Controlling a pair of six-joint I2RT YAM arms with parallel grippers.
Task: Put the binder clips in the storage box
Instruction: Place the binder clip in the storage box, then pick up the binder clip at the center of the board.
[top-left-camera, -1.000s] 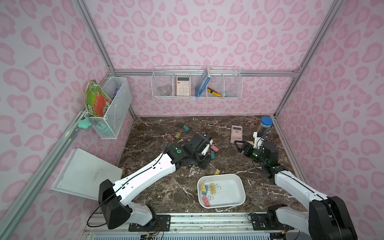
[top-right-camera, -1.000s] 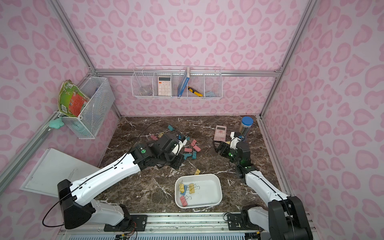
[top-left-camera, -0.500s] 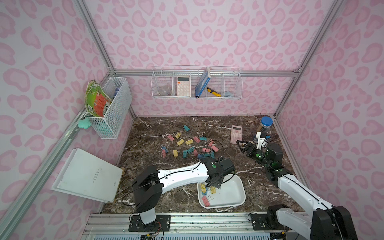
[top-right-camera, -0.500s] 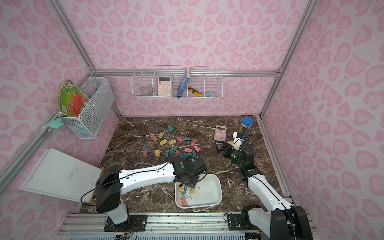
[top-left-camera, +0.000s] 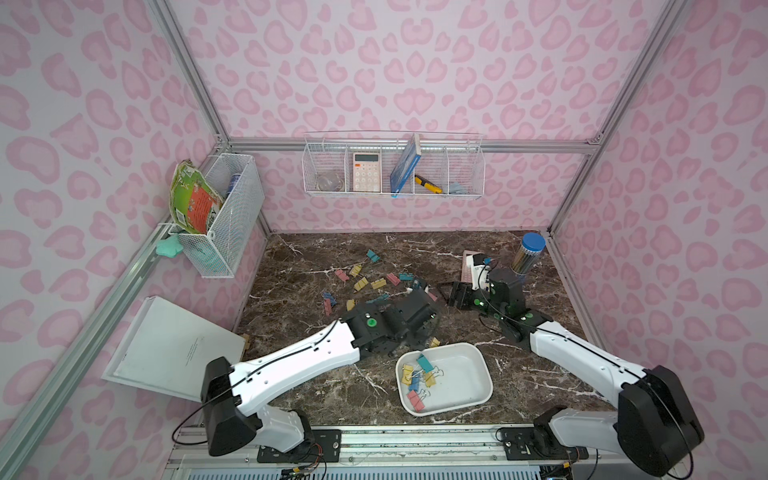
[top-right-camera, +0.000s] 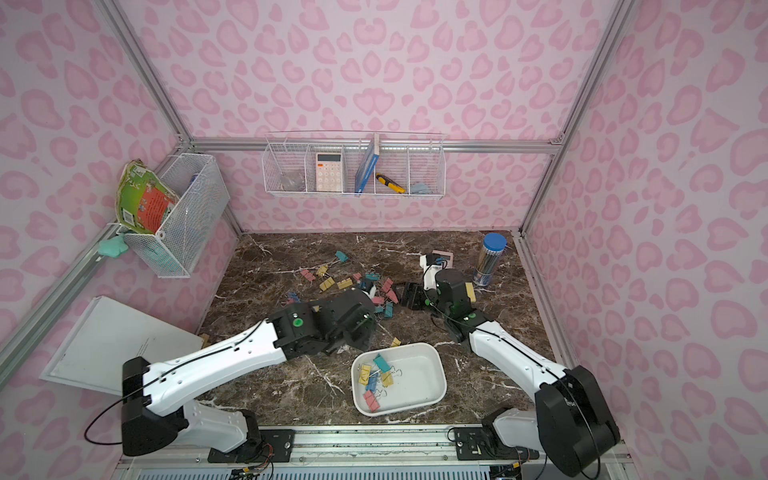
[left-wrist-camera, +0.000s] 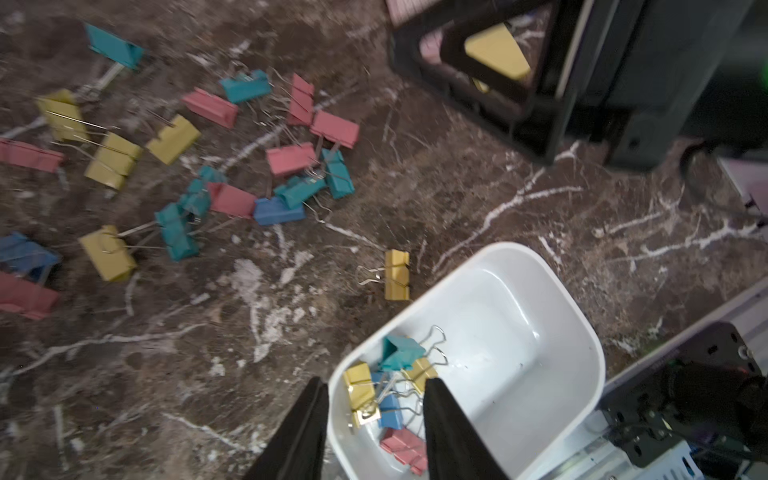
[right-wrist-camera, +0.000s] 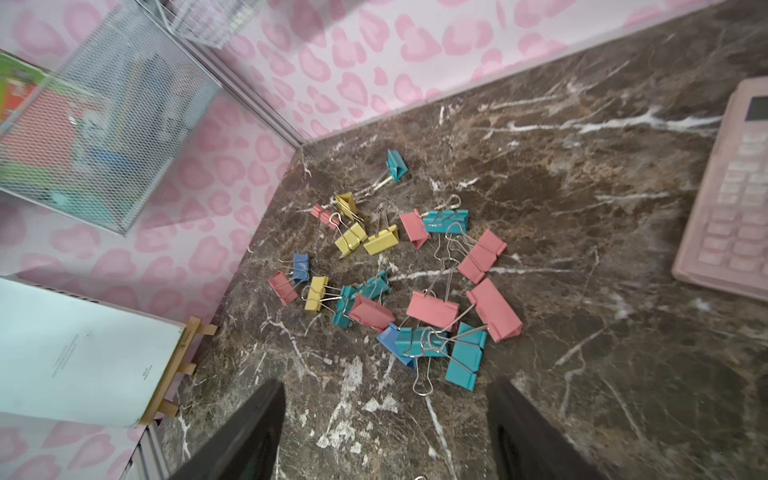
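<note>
The storage box (top-left-camera: 459, 384) (top-right-camera: 419, 374), a shallow white tray, sits near the table's front. Several binder clips (top-left-camera: 417, 376) (top-right-camera: 376, 376) lie in its left end, a teal one (left-wrist-camera: 399, 353) on top. Many more clips (top-left-camera: 365, 282) (top-right-camera: 332, 282) (left-wrist-camera: 291, 160) (right-wrist-camera: 432, 309) lie scattered on the dark marble, and a yellow one (left-wrist-camera: 397, 274) rests just outside the box's far rim. My left gripper (left-wrist-camera: 376, 386) (top-left-camera: 415, 332) hangs open and empty above the box's left corner. My right gripper (right-wrist-camera: 386, 390) (top-left-camera: 455, 295) stands open and empty at the right edge of the heap.
A pink calculator (right-wrist-camera: 735, 199) and a tube with a blue lid (top-left-camera: 528, 253) stand at the back right. A yellow sticky-note pad (top-right-camera: 469, 291) lies behind the right wrist. A white board (top-left-camera: 174, 345) leans at the left. Wire baskets (top-left-camera: 392, 170) (top-left-camera: 224, 212) hang on the walls.
My left gripper carried a teal clip from the heap to the box, opened and let it go there, then drew back a little. The right gripper edged toward the heap, its jaws slightly narrower.
</note>
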